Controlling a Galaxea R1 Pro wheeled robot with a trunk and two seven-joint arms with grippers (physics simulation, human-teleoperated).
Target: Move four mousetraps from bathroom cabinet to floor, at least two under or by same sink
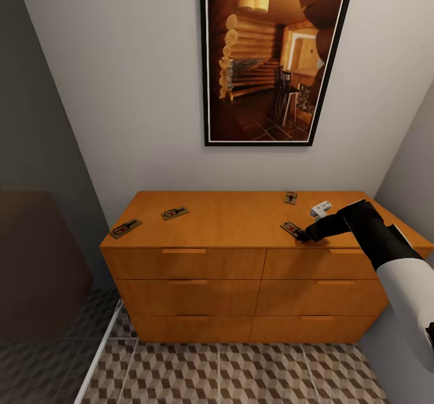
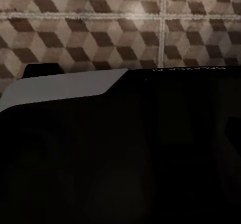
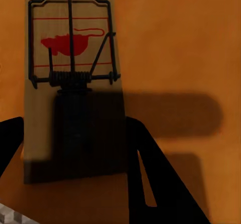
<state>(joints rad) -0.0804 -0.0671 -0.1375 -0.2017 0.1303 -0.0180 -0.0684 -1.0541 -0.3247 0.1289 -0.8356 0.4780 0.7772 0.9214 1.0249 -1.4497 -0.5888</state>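
Mousetrap (image 3: 73, 91) near the cabinet's (image 1: 199, 265) front-right edge sits between the spread right gripper (image 3: 75, 148) fingers; an off-centre pinch could flick it away.

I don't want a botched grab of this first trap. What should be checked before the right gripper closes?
1. right gripper straddles the near-right mousetrap, one finger on each side: ok.
2. Jaws open: ok.
3. Trap flat on the cabinet top: ok.
4. Fingers low enough to catch the board's edges: cannot tell.
5. Other three traps, far-right mousetrap, middle mousetrap and left mousetrap, clear of the arm: ok.
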